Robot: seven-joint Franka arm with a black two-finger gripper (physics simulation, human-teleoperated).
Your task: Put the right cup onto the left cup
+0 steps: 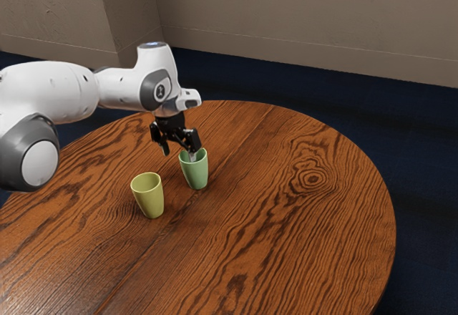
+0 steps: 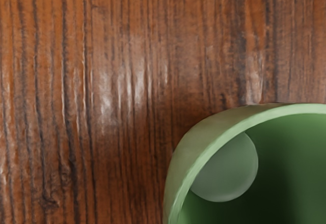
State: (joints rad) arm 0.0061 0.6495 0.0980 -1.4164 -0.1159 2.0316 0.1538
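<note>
Legible text, numbers or brands: none; one small round emblem (image 1: 161, 91), pale and dark, on the white arm (image 1: 123, 88), above the table (image 1: 286, 243), its design too small to read.

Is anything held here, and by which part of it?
Nothing is held: the pincer is open, one finger at the green cup's mouth, the other outside, apart from it.

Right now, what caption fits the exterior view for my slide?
Open gripper at the green cup, a yellow-green cup standing nearby.
</note>
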